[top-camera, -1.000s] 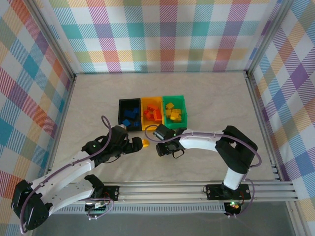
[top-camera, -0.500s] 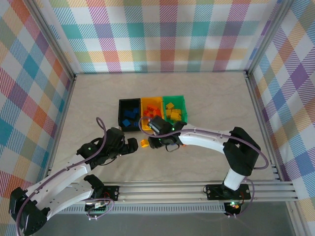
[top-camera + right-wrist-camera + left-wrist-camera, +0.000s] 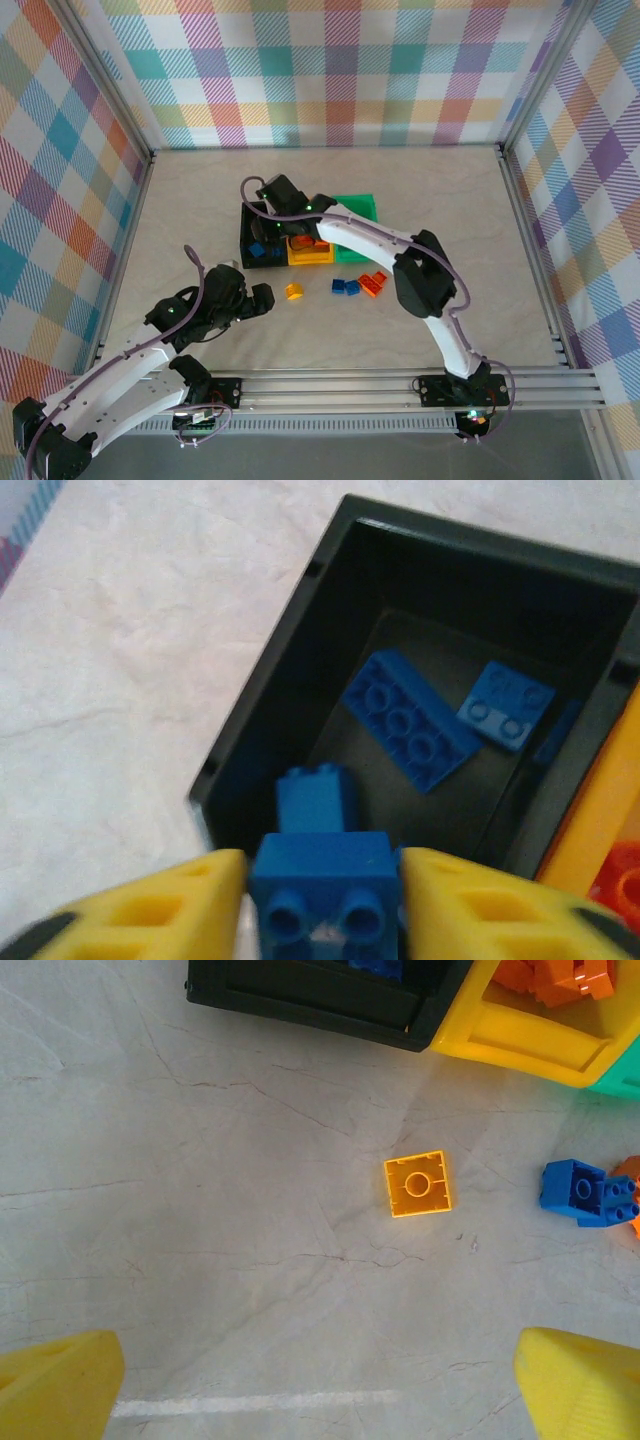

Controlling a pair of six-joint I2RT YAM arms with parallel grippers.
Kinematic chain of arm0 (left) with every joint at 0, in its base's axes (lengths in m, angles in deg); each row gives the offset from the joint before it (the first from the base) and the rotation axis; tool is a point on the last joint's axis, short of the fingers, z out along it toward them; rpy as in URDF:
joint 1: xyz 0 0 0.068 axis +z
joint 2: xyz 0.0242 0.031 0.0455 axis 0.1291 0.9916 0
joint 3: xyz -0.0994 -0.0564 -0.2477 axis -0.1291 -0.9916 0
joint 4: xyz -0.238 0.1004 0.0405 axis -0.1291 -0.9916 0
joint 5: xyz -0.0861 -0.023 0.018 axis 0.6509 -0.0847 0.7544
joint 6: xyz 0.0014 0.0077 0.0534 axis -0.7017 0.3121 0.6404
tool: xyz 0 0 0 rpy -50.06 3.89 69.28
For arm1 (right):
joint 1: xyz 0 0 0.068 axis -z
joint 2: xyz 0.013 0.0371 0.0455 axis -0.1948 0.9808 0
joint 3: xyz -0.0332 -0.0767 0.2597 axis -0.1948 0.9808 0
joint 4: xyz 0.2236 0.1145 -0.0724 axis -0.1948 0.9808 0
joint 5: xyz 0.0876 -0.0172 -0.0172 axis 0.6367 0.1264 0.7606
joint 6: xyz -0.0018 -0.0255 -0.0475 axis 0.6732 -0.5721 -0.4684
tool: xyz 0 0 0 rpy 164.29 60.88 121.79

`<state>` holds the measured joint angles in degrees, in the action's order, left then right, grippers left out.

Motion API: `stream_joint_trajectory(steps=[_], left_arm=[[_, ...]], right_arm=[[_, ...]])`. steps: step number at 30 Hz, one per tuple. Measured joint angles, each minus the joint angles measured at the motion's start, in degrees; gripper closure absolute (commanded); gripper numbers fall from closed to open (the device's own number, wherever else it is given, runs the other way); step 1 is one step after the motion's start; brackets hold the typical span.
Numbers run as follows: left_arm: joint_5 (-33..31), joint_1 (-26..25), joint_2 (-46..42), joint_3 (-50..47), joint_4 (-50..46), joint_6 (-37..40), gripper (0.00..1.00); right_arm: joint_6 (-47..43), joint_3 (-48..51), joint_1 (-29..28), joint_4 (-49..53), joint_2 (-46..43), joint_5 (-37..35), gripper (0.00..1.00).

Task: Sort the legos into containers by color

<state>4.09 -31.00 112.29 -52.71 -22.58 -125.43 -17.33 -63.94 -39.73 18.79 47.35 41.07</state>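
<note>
Transfer nearly done: right gripper (image 3: 322, 920), pinching blue brick (image 3: 320, 875), has swung over black bin (image 3: 265, 685); left gripper (image 3: 320, 1390) spread wide.

White arms (image 3: 120, 372), black joints (image 3: 425, 272), looped purple cables (image 3: 204, 280) (yellow claw fingers (image 3: 150, 902)).

Left arm (image 3: 140, 350) low, jaws spread wide; right arm (image 3: 365, 235) stretched far forward (elbow bent), jaws pinching blue lego (image 3: 325, 880).
</note>
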Motion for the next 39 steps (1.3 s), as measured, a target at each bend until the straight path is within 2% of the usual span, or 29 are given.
stream_joint_trajectory(steps=[3,9,14,16,20,26,29,39], left_arm=[[0.2,0.0,0.4,0.0,0.0,0.0,0.0],[1.0,0.0,2.3,0.0,0.3,0.1,0.0],[2.9,0.0,6.3,0.5,2.1,0.9,0.0],[4.0,0.0,9.3,1.2,3.8,1.4,0.04],[6.5,0.0,19.2,4.3,8.6,2.5,0.18],[8.0,-0.7,34.8,10.7,14.0,4.3,0.18],[7.1,-1.2,41.4,14.6,14.4,5.4,0.2],[3.9,-1.3,55.3,21.5,13.3,8.0,0.42]], right_arm=[[-0.5,-3.1,1.0,1.4,2.4,0.0,0.28],[-0.9,-1.7,1.0,1.4,-0.1,0.0,0.27],[0.1,14.6,1.0,-2.8,-13.2,-0.8,0.27],[0.7,21.8,1.0,-4.5,-19.6,-1.1,0.27],[2.6,36.8,1.0,-8.5,-32.0,-1.9,0.27],[4.6,52.7,1.0,-9.5,-44.9,-4.3,0.26],[5.4,57.1,1.0,-9.4,-50.2,-5.5,0.26],[6.5,62.2,1.2,-9.5,-59.3,-7.6,0.26]])
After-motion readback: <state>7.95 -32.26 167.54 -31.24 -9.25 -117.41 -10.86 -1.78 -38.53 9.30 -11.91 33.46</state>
